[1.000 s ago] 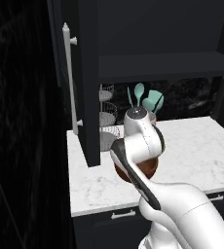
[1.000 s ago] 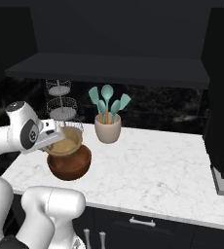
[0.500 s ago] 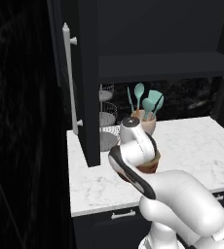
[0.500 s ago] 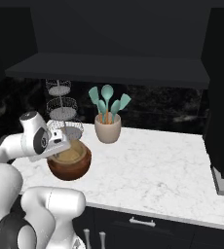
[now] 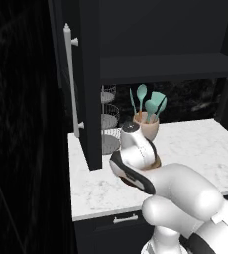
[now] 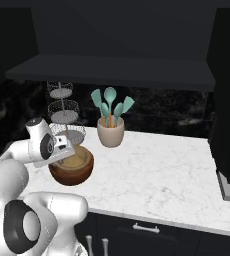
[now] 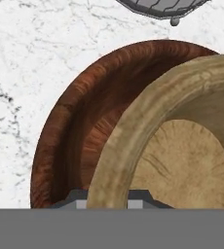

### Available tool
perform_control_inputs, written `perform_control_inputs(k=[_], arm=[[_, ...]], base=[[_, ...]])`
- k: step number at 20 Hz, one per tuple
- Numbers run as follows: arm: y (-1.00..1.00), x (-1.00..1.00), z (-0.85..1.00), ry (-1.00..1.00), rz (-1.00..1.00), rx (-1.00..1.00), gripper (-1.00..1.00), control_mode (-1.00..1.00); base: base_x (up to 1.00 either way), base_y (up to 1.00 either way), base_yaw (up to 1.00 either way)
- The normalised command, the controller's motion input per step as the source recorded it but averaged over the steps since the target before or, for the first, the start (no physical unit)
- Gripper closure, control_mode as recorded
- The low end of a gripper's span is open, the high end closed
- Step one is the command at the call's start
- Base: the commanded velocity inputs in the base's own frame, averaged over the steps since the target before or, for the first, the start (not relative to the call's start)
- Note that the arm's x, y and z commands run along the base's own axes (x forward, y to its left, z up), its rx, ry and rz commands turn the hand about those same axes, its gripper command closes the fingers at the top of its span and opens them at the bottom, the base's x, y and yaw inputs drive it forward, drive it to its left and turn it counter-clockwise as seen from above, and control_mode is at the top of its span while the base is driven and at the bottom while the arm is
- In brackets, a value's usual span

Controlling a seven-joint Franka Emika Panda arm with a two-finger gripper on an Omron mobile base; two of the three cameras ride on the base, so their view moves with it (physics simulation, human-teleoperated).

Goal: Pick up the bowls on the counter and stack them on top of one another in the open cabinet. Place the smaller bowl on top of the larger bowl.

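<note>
Holding the smaller bowl (image 7: 182, 160) by its rim, the pincer (image 7: 111, 198) is clamped; you lower it level into the larger bowl (image 7: 80, 121) on the counter (image 6: 157, 170), centring before release.

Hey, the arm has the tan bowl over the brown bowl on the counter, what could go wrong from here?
1. The pincer pinches the smaller bowl by its rim alone, so it may tilt or slip.
2. The smaller bowl hangs inside the larger bowl; lifting it could nudge or drag that one across the counter.
3. The wire rack stands close behind, and the cabinet door beside, so a wide swing might clip either.
</note>
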Motion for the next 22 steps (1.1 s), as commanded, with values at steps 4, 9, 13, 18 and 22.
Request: perform_control_inputs(k=[4, 9, 13, 18, 22], arm=[[0.01, 0.08, -0.24, 0.00, 0.00, 0.00, 1.00, -1.00], [0.00, 0.00, -0.06, 0.00, 0.00, 0.00, -1.00, -1.00], [0.00, 0.00, 0.27, 0.00, 0.00, 0.00, -1.00, -1.00], [0.08, -0.41, 0.37, 0.00, 0.00, 0.05, -1.00, -1.00], [0.19, -0.53, 0.10, 0.00, 0.00, 0.04, -1.00, -1.00]], base=[[0.00, 0.00, 0.00], [0.00, 0.00, 0.00], [0.00, 0.00, 0.00], [0.00, 0.00, 0.00], [0.00, 0.00, 0.00]])
